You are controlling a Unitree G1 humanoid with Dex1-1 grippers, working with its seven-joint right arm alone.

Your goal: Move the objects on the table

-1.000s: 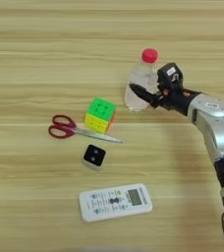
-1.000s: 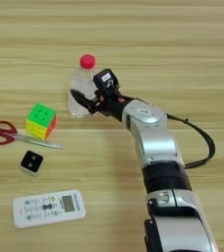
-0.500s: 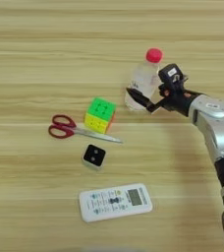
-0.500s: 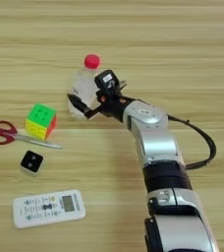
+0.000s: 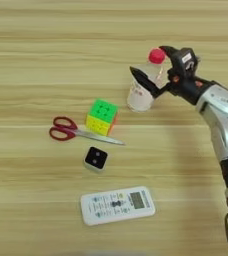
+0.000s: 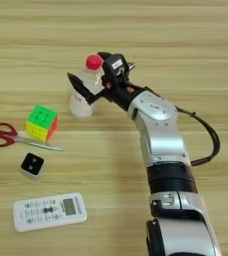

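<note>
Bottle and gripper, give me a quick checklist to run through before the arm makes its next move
1. Fingers either side of the bottle: ok, the gripper straddles it, one finger in front, one behind by the red cap.
2. Fingers closed on the bottle: not ok, they look spread.
3. Bottle upright: cannot tell, it looks tilted with the cap toward the arm.
4. Cube away from the bottle: ok, a gap shows.
5. Scissors, black device and remote out of the arm's way: ok, all lie nearer the robot and to its left.
</note>
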